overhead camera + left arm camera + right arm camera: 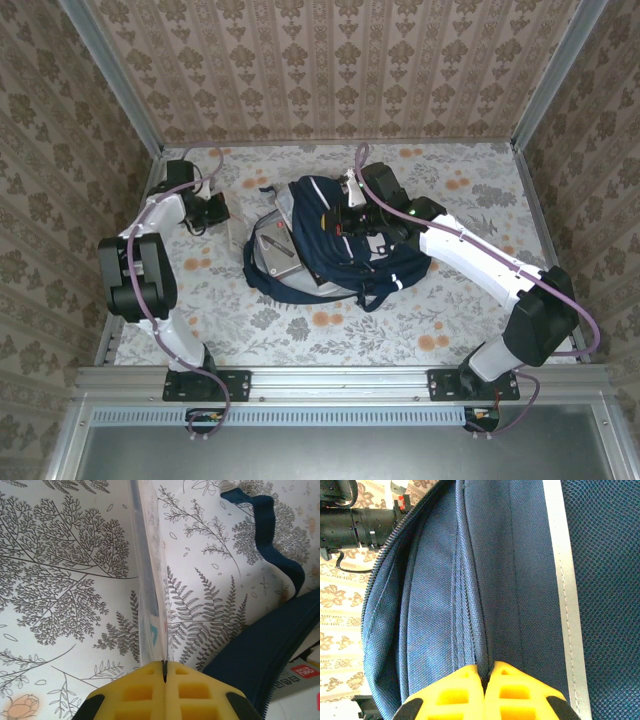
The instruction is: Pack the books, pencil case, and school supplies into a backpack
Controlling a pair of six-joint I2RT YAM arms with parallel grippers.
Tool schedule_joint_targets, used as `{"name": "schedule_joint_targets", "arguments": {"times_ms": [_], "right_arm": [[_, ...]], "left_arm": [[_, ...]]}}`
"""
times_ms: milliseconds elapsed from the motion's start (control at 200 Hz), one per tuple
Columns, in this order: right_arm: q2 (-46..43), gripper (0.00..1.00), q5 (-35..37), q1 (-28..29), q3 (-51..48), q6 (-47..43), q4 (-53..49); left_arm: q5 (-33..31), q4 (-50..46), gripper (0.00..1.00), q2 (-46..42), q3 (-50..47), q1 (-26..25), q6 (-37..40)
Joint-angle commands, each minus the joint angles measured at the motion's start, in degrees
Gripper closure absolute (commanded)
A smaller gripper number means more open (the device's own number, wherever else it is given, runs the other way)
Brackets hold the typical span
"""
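Observation:
The navy backpack (pixel 335 245) lies in the middle of the table, with its dark edge (pixel 260 650) at the lower right of the left wrist view. My right gripper (pixel 352 215) is shut on a fold of its blue fabric beside the zipper (pixel 487 666). My left gripper (pixel 224 212) is to the left of the backpack. Its yellow jaws (pixel 164 664) are shut on a thin clear flat packet of school supplies (pixel 147 570), seen edge-on above the tablecloth. A grey-white packet with a red label (pixel 300 677) lies at the backpack's edge (pixel 275 248). A grey book or case is in view in the backpack's open mouth.
A loose navy strap (pixel 272 545) curls over the patterned tablecloth (pixel 470 195) left of the backpack. Metal rails and wallpapered walls (pixel 330 70) close in the table. The left arm's black body (pixel 347 522) is just beyond the backpack's open rim.

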Motion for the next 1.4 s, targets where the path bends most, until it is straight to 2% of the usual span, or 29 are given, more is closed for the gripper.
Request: {"name": "schedule_joint_targets", "arguments": {"times_ms": [0,355,500,540,575,645,720,855,1150,1395], "right_arm": [[-0.6,0.99,0.7,-0.7,1.8,0.4,-1.4],[-1.1,1.0,1.1,-1.4,3.4,-0.4,-2.2],[-1.1,1.0,1.0,-1.6,3.6,-0.4,-1.8],[-1.1,1.0,0.8,-1.6,3.6,-0.4,-1.7],[-1.0,1.0,0.8,-1.6,3.6,-0.3,-1.7],[-0.9,0.99,0.5,-1.6,3.4,-0.2,-1.6],[-0.9,0.99,0.4,-1.6,3.3,0.0,-1.5],[-1.3,0.99,0.9,-1.6,2.8,-0.2,-1.9],[-1.3,0.99,0.9,-2.3,2.8,-0.8,-2.8],[-1.4,0.99,0.8,-2.9,2.1,-0.8,-2.9]], "left_arm": [[3.6,0.0,1.0,-3.2,-1.2,1.0,-2.4],[6.1,-1.2,1.0,-14.3,-0.9,1.1,-8.0],[4.1,-2.4,1.0,-16.1,-2.4,1.4,-7.5],[3.6,-2.7,0.79,-15.2,-2.8,1.7,-7.4],[3.7,-2.8,0.66,-14.2,-3.1,2.0,-7.3],[2.3,-3.3,0.6,-11.6,-3.1,1.7,-6.2],[-0.4,-3.8,0.6,-8.4,-2.3,0.8,-4.2],[-9.5,-5.8,0.61,-3.3,0.9,-3.0,-1.1],[-24.6,-11.7,0.66,11.3,12.0,-11.0,2.7],[-26.3,-12.2,0.64,16.4,15.6,-13.3,2.8]]}}
